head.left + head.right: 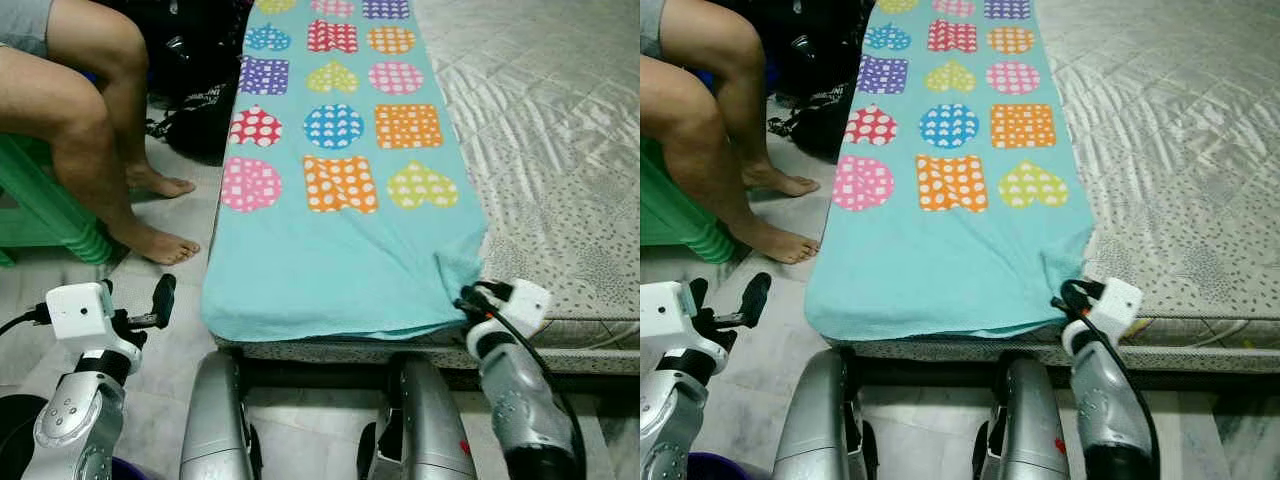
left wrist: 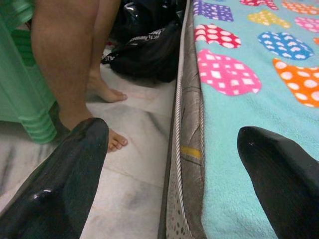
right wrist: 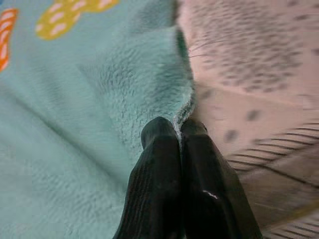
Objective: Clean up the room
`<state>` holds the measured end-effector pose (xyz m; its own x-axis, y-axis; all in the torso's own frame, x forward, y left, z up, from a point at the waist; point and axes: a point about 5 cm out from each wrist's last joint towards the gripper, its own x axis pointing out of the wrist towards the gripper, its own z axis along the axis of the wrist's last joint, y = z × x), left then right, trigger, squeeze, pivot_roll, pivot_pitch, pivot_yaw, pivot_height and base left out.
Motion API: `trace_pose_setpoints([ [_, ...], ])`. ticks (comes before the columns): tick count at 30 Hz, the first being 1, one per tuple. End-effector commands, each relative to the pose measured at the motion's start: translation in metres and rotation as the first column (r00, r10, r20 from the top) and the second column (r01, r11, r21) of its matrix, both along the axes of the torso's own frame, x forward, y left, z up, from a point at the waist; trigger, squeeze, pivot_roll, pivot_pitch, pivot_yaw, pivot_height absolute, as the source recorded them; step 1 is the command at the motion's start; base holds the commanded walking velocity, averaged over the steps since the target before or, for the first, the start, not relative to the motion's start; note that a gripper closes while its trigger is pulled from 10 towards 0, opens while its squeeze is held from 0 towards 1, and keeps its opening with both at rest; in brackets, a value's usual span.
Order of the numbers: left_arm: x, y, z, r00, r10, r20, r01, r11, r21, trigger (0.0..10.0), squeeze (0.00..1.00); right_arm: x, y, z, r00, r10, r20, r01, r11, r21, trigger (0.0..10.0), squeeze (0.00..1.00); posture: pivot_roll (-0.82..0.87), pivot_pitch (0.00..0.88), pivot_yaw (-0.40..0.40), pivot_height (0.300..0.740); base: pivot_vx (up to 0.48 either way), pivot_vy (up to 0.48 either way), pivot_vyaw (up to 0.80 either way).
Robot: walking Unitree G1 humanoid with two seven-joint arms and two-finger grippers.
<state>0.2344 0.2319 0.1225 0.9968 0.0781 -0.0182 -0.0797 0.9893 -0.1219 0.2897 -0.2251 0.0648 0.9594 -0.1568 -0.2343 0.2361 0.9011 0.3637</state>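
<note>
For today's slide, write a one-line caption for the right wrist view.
The right pincer, shut on the edge of the turquoise blanket, beside the speckled mattress.

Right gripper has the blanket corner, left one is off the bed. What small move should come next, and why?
Probably draw the blanket's near right corner outward to the right with the right gripper, to spread it flat. The right gripper is pinched shut on the right corner at the mattress edge, while the left hovers over the floor beside it.
</note>
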Motion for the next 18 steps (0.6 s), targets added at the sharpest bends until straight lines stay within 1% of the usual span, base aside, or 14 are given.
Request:
trace_pose_setpoints([
  [1,-0.002,0.002,-0.005,1.000,0.001,-0.015,-0.002,1.000,-0.008,10.0,0.00,-0.008,-0.009,-0.002,0.999,-0.045,-0.023,0.046,0.999,0.008,0.0,0.00,0.11,0.174,0.007,0.536,0.000,0.000,0.00],
  [4,-0.001,0.000,-0.005,1.000,-0.002,-0.013,0.002,1.000,-0.012,10.0,0.00,-0.017,-0.014,-0.004,0.996,-0.077,-0.037,0.077,0.997,-0.004,0.0,0.00,0.11,0.171,0.008,0.536,0.000,0.000,0.00],
  [7,0.000,-0.001,-0.005,1.000,-0.006,-0.011,0.005,1.000,-0.014,10.0,0.00,-0.024,-0.015,-0.004,0.994,-0.095,-0.050,0.095,0.995,-0.009,0.0,0.00,0.10,0.170,0.009,0.536,0.000,0.000,0.00],
  [8,0.002,-0.001,-0.006,1.000,-0.011,-0.012,0.010,1.000,-0.015,10.0,0.00,-0.030,-0.014,-0.005,0.992,-0.105,-0.072,0.104,0.995,-0.011,2.1,0.00,0.10,0.167,0.011,0.536,0.000,0.000,0.00],
  [9,0.002,-0.001,-0.006,1.000,-0.011,-0.012,0.010,1.000,-0.015,10.0,0.00,-0.030,-0.014,-0.005,0.992,-0.105,-0.072,0.104,0.995,-0.011,2.1,0.00,0.10,0.167,0.011,0.536,0.000,0.000,0.00],
  [10,0.002,-0.001,-0.006,1.000,-0.012,-0.012,0.012,1.000,-0.015,10.0,0.00,-0.031,-0.014,-0.006,0.992,-0.101,-0.079,0.100,0.995,-0.011,7.7,0.00,0.10,0.167,0.011,0.536,0.000,0.000,0.00],
  [11,0.002,-0.001,-0.006,1.000,-0.014,-0.012,0.013,1.000,-0.015,10.0,0.00,-0.031,-0.014,-0.008,0.992,-0.092,-0.089,0.091,0.996,-0.007,10.0,0.00,0.10,0.167,0.011,0.536,0.000,0.000,0.00],
  [15,0.003,-0.002,-0.007,1.000,-0.018,-0.014,0.018,1.000,-0.014,10.0,0.00,-0.031,-0.010,-0.007,0.992,-0.078,-0.102,0.078,0.997,-0.008,10.0,0.00,0.10,0.165,0.012,0.536,0.000,0.000,0.00],
  [16,0.003,-0.002,-0.007,1.000,-0.019,-0.014,0.019,1.000,-0.014,10.0,0.00,-0.032,-0.010,-0.006,0.992,-0.076,-0.103,0.076,0.997,-0.007,10.0,0.89,0.10,0.162,0.011,0.536,0.000,0.000,0.00],
  [17,0.003,-0.002,-0.007,1.000,-0.019,-0.015,0.019,1.000,-0.014,10.0,0.00,-0.032,-0.009,-0.006,0.992,-0.075,-0.104,0.075,0.997,-0.006,10.0,1.00,0.10,0.162,0.011,0.536,0.000,0.000,0.00],
  [18,0.003,-0.002,-0.007,1.000,-0.020,-0.016,0.020,1.000,-0.014,10.0,0.00,-0.032,-0.008,-0.006,0.992,-0.071,-0.106,0.071,0.997,-0.002,10.0,1.00,0.10,0.162,0.011,0.536,0.000,0.000,0.00],
])
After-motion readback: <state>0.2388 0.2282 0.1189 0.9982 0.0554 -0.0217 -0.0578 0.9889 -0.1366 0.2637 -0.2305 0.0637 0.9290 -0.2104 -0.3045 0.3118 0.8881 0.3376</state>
